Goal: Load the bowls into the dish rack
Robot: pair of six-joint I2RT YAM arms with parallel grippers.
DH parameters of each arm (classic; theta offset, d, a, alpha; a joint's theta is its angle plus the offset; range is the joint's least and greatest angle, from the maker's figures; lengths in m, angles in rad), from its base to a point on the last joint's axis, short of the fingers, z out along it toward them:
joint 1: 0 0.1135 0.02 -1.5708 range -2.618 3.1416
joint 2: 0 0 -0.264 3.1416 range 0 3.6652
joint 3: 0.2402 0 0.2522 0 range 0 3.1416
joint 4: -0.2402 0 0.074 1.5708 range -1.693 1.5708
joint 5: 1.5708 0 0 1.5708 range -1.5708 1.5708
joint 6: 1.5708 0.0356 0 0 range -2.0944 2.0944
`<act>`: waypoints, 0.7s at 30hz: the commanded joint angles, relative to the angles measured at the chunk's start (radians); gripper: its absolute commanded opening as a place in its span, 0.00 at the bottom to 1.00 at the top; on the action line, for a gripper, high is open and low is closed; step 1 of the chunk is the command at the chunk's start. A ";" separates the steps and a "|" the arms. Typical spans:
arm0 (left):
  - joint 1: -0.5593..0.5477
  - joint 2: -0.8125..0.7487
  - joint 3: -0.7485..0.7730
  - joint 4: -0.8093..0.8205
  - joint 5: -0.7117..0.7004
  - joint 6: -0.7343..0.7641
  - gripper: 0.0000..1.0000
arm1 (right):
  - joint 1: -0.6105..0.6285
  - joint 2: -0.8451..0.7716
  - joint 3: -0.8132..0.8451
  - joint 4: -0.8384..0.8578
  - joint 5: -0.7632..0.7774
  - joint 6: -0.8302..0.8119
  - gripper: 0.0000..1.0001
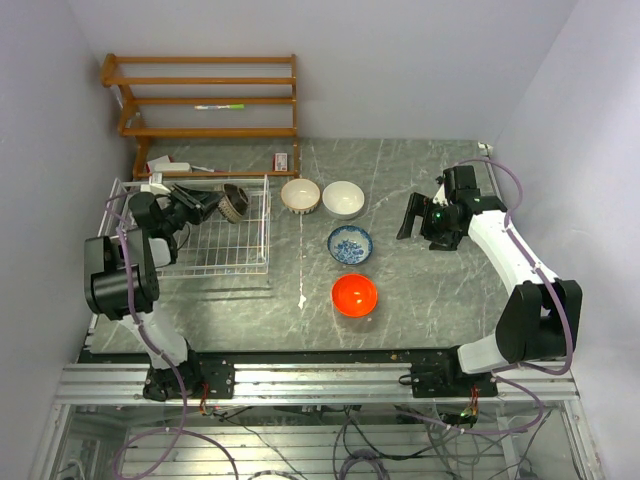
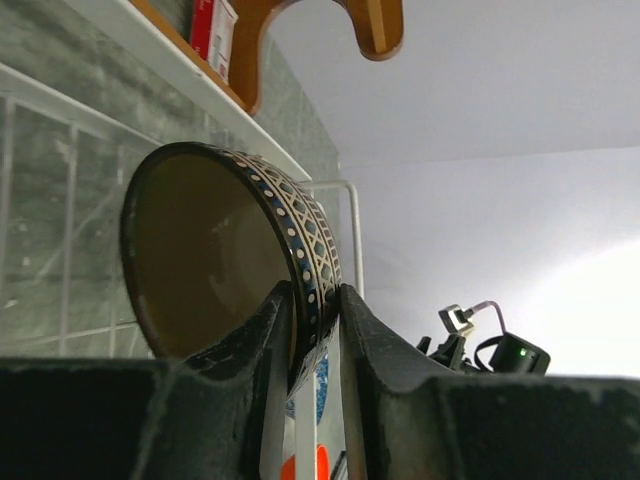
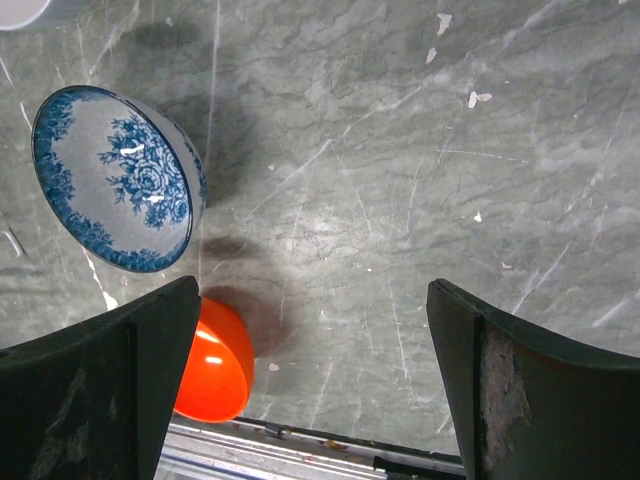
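The brownish-tan bowl (image 1: pixel 236 201) (image 2: pixel 210 270) stands on its edge inside the white wire dish rack (image 1: pixel 215 262) (image 2: pixel 352 225), at its far right corner. My left gripper (image 1: pixel 214 204) (image 2: pixel 315 300) is opening around its patterned rim, one finger inside the bowl and one outside. Outside the rack, on the table, are a cream bowl with a brown rim (image 1: pixel 300 195), a white bowl (image 1: pixel 343 198), a blue-and-white bowl (image 1: pixel 350 244) (image 3: pixel 115 180) and an orange-red bowl (image 1: pixel 354 294) (image 3: pixel 215 360). My right gripper (image 1: pixel 410 217) (image 3: pixel 315 340) hangs open over bare table right of them, holding nothing.
A wooden slatted shelf (image 1: pixel 205 100) (image 2: pixel 370 25) stands behind the rack against the back wall, with small items at its foot. Walls close in on the left and right. The table's near edge and a metal rail (image 3: pixel 300 445) lie just beyond the orange-red bowl.
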 commanded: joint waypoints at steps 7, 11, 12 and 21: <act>0.061 -0.046 0.009 -0.475 -0.008 0.266 0.38 | -0.006 0.011 -0.004 0.016 -0.008 0.000 0.96; 0.074 -0.083 0.067 -0.615 -0.032 0.356 0.40 | -0.006 0.006 -0.008 0.018 -0.009 -0.002 0.96; 0.077 -0.086 0.080 -0.636 -0.035 0.370 0.41 | -0.007 0.004 -0.009 0.019 -0.009 -0.001 0.96; 0.092 -0.084 0.185 -0.800 -0.080 0.484 0.41 | -0.007 -0.005 -0.015 0.019 -0.008 -0.002 0.96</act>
